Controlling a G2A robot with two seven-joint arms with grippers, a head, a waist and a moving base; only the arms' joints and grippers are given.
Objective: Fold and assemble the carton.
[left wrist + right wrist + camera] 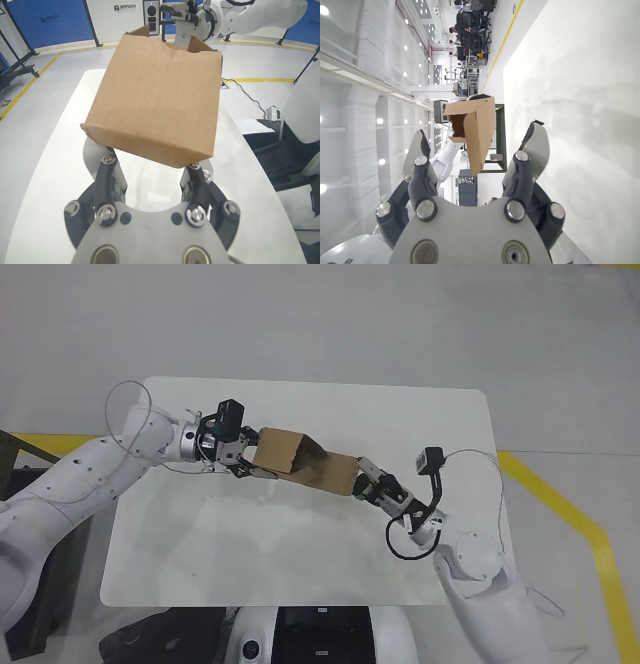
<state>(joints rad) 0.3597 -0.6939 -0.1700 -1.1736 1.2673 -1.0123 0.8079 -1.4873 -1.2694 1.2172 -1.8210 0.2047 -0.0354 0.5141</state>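
The brown carton (300, 456) is held above the white desk (300, 554), over the middle of it and a little toward the 12 o'clock edge in the top view. Its long axis runs roughly from 10 o'clock to 4 o'clock.

The left arm comes in from 9 o'clock. Its left hand (245, 459) meets the carton's 9 o'clock end. In the left wrist view the closed, folded end of the carton (157, 100) sits right over the left hand (148, 162). The two fingers (197, 172) rise to the box's lower edge and their tips are hidden under it. The hand is clamped on that end, and the box is tilted and off the desk surface.

The right arm comes in from 5 o'clock. Its right hand (358, 477) is at the carton's 4 o'clock end. In the right wrist view its fingers (535, 140) are spread well apart with nothing gripped. The carton (480, 130) shows its open mouth, with a dark inside. One long flap reaches down into the gap between the fingers and touches neither of them. Other flaps stand out around the opening.

A yellow floor line (560, 504) runs past the desk's 3 o'clock side.
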